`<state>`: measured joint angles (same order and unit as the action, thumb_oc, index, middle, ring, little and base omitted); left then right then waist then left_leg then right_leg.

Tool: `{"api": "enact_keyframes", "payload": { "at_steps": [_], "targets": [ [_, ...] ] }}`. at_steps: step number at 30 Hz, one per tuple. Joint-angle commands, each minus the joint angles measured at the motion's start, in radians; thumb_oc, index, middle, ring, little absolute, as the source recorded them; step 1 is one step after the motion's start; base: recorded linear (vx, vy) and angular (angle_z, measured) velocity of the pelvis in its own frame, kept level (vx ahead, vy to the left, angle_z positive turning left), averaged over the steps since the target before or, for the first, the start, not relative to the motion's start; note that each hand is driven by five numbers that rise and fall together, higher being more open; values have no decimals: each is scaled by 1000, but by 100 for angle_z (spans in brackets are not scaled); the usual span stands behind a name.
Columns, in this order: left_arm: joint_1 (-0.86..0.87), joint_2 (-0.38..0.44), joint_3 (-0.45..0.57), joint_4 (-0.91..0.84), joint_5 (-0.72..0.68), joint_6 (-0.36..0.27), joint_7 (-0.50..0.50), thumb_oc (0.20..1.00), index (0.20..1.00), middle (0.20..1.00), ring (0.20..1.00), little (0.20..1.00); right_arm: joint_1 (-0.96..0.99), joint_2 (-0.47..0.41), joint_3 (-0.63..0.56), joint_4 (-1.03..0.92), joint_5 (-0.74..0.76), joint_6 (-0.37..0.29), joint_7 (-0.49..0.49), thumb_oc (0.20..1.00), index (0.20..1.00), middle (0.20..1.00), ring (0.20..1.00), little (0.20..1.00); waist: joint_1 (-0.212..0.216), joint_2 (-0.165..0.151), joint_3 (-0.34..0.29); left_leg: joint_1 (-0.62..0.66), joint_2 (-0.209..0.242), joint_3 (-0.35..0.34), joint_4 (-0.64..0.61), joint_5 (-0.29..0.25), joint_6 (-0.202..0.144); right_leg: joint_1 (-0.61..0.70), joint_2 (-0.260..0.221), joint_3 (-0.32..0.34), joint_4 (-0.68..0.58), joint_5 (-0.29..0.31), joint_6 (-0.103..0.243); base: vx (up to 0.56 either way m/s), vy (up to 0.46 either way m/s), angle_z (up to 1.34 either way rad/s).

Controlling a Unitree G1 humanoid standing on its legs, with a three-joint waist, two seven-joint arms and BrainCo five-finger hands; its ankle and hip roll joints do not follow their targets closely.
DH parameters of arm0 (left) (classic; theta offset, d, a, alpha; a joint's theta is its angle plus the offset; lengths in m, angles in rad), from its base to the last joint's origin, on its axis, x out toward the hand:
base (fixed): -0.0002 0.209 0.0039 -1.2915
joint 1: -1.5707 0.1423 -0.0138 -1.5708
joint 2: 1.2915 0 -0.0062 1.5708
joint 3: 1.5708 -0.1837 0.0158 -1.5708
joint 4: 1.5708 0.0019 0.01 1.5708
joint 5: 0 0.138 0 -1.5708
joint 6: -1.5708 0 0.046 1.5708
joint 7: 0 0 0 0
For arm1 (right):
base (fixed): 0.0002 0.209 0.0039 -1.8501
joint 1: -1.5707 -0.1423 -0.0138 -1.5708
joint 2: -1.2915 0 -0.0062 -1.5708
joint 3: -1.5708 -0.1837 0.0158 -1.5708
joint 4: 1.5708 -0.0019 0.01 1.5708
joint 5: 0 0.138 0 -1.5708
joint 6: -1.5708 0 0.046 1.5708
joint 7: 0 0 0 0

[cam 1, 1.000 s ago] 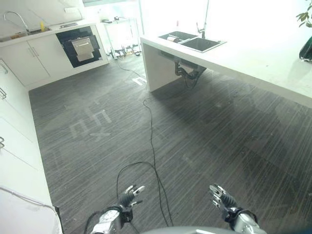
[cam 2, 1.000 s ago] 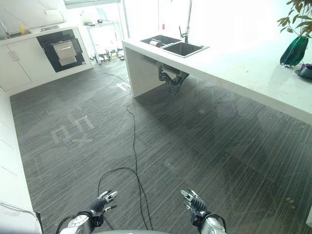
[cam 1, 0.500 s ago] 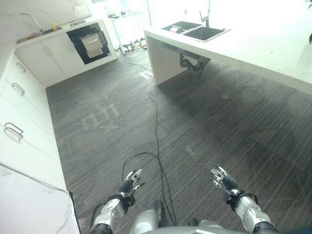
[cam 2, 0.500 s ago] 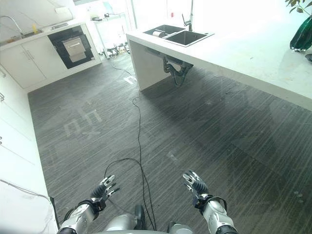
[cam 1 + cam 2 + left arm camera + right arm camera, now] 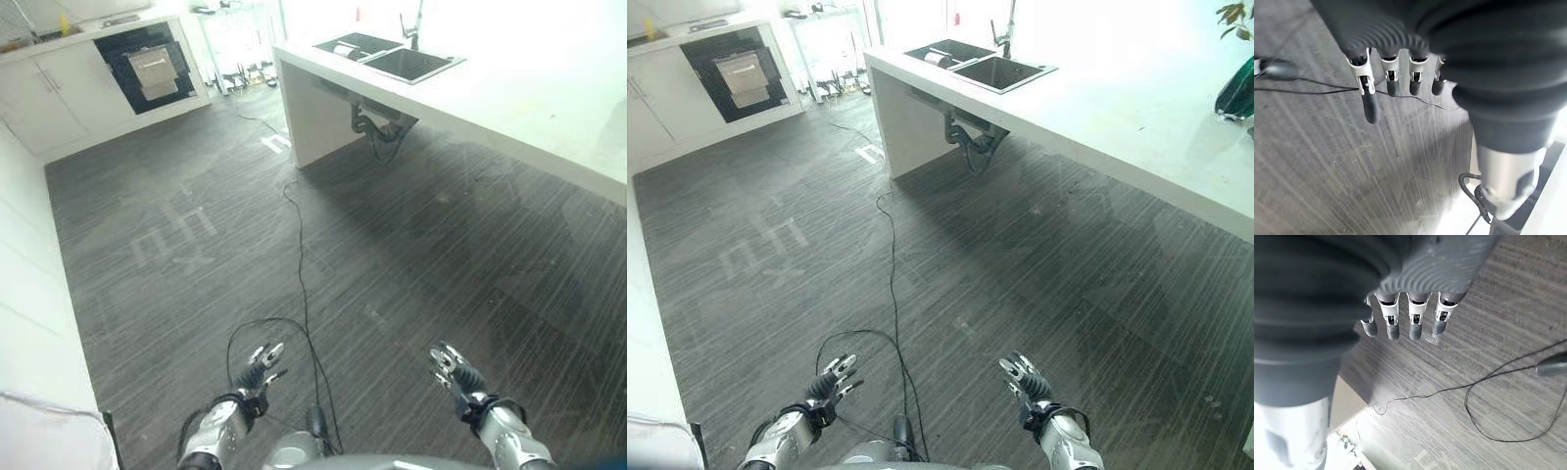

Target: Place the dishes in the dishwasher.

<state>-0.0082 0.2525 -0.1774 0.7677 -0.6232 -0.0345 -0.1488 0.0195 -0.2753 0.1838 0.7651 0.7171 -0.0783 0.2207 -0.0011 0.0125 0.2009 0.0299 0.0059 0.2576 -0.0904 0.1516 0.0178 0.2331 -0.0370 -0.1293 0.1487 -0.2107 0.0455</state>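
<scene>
left hand held low at 7 o'clock, fingers relaxed and empty, right hand at 5 o'clock likewise, dishwasher seen at 11 o'clock, sink at 1 o'clock

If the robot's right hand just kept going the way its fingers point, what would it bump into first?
Probably nothing soon: the right hand, open and empty, points forward over the dark floor. Farther along that line stands the white counter with its sink, though depth is hard to judge.

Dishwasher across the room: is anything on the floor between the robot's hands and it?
Only a thin black cable. Dark floor lies between the empty left hand and right hand and the black dishwasher in the far cabinets; the sink counter stands off to the right.
</scene>
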Motion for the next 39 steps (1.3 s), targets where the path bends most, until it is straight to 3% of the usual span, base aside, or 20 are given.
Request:
{"api": "enact_keyframes", "payload": {
  "at_steps": [1, 3, 4, 5, 7, 9, 11, 13, 19, 21, 24, 26, 27, 28, 30, 31, 32, 34, 37, 39],
  "targets": [
    [-45, 62, -48, -56, 60, -32, 9, 1000, 1000, 1000, 1000, 1000, -22, 32, -14, -73, 33, -62, -9, 1000, 1000, 1000, 1000, 1000, -1, -18, -70, -87, -6, -10, 111, -139, 21, 8, -37, 9, 258, 129, 109, 227, 310, 33],
    [-62, 74, -59, -69, 65, -21, 13, 1000, 1000, 1000, 1000, 1000, -19, 41, -15, -77, 25, -69, -14, 1000, 1000, 1000, 1000, 1000, -7, -20, -74, -70, -23, -9, 111, -160, 39, -63, -31, 11, 422, 199, 135, 222, 297, 22],
    [-72, 84, -66, -89, 71, -1, 16, 1000, 1000, 1000, 1000, 1000, -24, 42, -11, -73, 34, -73, -26, 1000, 1000, 1000, 1000, 1000, -8, -15, -69, -47, -33, -18, 124, -184, 50, -150, -56, -26, 533, 239, 120, 220, 248, 25],
    [-75, 84, -68, -88, 68, -2, 18, 1000, 1000, 1000, 1000, 1000, -28, 42, -7, -68, 40, -76, -27, 1000, 1000, 1000, 1000, 1000, -10, -16, -65, -39, -36, -30, 136, -193, 53, -180, -56, -29, 520, 225, 109, 201, 169, 16],
    [-74, 81, -68, -85, 62, -12, 12, 1000, 1000, 1000, 1000, 1000, -28, 40, -1, -71, 40, -80, -27, 1000, 1000, 1000, 1000, 1000, -20, -15, -55, -23, -37, -49, 141, -197, 51, -211, -40, -32, 477, 189, 99, 156, 48, 16],
    [-92, 83, -75, -95, 70, -1, -1, 1000, 1000, 1000, 1000, 1000, -9, 26, -7, -93, 44, -80, -31, 1000, 1000, 1000, 1000, 1000, -54, -7, -37, 45, -34, -94, 120, -205, 35, -286, -24, -41, 278, 164, 72, 245, 15, 43],
    [-100, 84, -79, -100, 83, 9, 0, 1000, 1000, 1000, 1000, 1000, -2, 22, -15, -92, 53, -76, -26, 1000, 1000, 1000, 1000, 1000, -66, -11, -22, 72, -34, -99, 111, -213, 31, -288, -38, -56, 185, 165, 70, 234, -65, 29],
    [-92, 90, -89, -107, 121, 9, 6, 1000, 1000, 1000, 1000, 1000, -6, 20, -27, -65, 66, -72, 2, 1000, 1000, 1000, 1000, 1000, -77, -35, 1, 128, -42, -107, 85, -248, 22, -343, -111, -48, -30, 309, 121, 418, -239, 49],
    [-56, 91, -87, -90, 166, -23, -24, 1000, 1000, 1000, 1000, 1000, -19, 29, -26, -55, 75, -69, -20, 1000, 1000, 1000, 1000, 1000, -76, -39, 4, 179, -58, -141, 90, -313, 40, -367, -139, -53, -113, 374, 133, 287, -127, 25],
    [-43, 88, -80, -82, 164, -32, -20, 1000, 1000, 1000, 1000, 1000, -24, 27, -21, -45, 73, -73, -16, 1000, 1000, 1000, 1000, 1000, -71, -41, -3, 183, -59, -129, 112, -332, 42, -354, -143, -77, -110, 365, 132, 287, -143, 27],
    [-22, 79, -65, -68, 160, -51, -13, 1000, 1000, 1000, 1000, 1000, -29, 23, -16, -46, 77, -77, -27, 1000, 1000, 1000, 1000, 1000, -81, -38, -24, 220, -46, -140, 147, -370, 29, -345, -129, -59, -103, 353, 126, 312, -173, 15],
    [-5, 73, -60, -77, 149, -55, -15, 1000, 1000, 1000, 1000, 1000, -31, 10, -3, -75, 70, -76, -34, 1000, 1000, 1000, 1000, 1000, -91, -30, -44, 257, -27, -136, 160, -393, 10, -344, -108, -53, -95, 334, 104, 394, -266, 21],
    [12, 59, -57, -80, 150, -47, -27, 1000, 1000, 1000, 1000, 1000, -49, -13, 9, -99, 58, -63, -40, 1000, 1000, 1000, 1000, 1000, -92, -14, -64, 215, 34, -149, 359, -268, -64, -299, -47, -24, -120, 298, 48, 410, -339, 2],
    [13, 60, -57, -82, 146, -46, -29, 1000, 1000, 1000, 1000, 1000, -50, -15, 10, -102, 56, -61, -40, 1000, 1000, 1000, 1000, 1000, -91, -17, -66, 204, 35, -151, 386, -251, -69, -297, -48, -21, -123, 297, 43, 373, -355, -20],
    [25, 54, -48, -93, 114, -45, -43, 1000, 1000, 1000, 1000, 1000, -62, -36, 13, -103, 22, -63, -22, 1000, 1000, 1000, 1000, 1000, -73, -31, -56, 85, 45, -149, 619, -190, -93, -242, -44, -8, -142, 277, 11, 251, -213, -56],
    [27, 54, -48, -97, 113, -44, -46, 1000, 1000, 1000, 1000, 1000, -64, -44, 11, -101, 20, -62, -23, 1000, 1000, 1000, 1000, 1000, -65, -34, -49, 37, 51, -154, 658, -180, -95, -218, -42, -8, -147, 271, 3, 428, -159, -79],
    [16, 57, -53, -94, 117, -38, -61, 1000, 1000, 1000, 1000, 1000, -70, -51, -4, -82, 48, -62, -28, 1000, 1000, 1000, 1000, 1000, -41, -40, -29, -19, 27, -154, 561, -234, -61, -151, -41, -8, -161, 240, 10, 328, -40, -53],
    [17, 58, -55, -96, 116, -40, -61, 1000, 1000, 1000, 1000, 1000, -72, -50, -7, -75, 41, -61, -20, 1000, 1000, 1000, 1000, 1000, -37, -34, -28, -5, 19, -150, 450, -238, -54, -137, -32, -3, -163, 227, 15, 256, 61, -42],
    [19, 62, -56, -102, 90, -46, -50, 1000, 1000, 1000, 1000, 1000, -69, -50, -2, -64, 18, -52, -20, 1000, 1000, 1000, 1000, 1000, -23, -15, -17, 1, 25, -172, 196, -176, -71, -92, -8, 19, -187, 204, 22, 259, 140, -37],
    [23, 55, -50, -99, 83, -52, -43, 1000, 1000, 1000, 1000, 1000, -60, -49, 0, -61, 26, -43, -29, 1000, 1000, 1000, 1000, 1000, -10, -3, -8, -15, 68, -204, 59, -82, -103, -51, 7, 34, -213, 187, 19, 319, 199, -42]
  ]
}}
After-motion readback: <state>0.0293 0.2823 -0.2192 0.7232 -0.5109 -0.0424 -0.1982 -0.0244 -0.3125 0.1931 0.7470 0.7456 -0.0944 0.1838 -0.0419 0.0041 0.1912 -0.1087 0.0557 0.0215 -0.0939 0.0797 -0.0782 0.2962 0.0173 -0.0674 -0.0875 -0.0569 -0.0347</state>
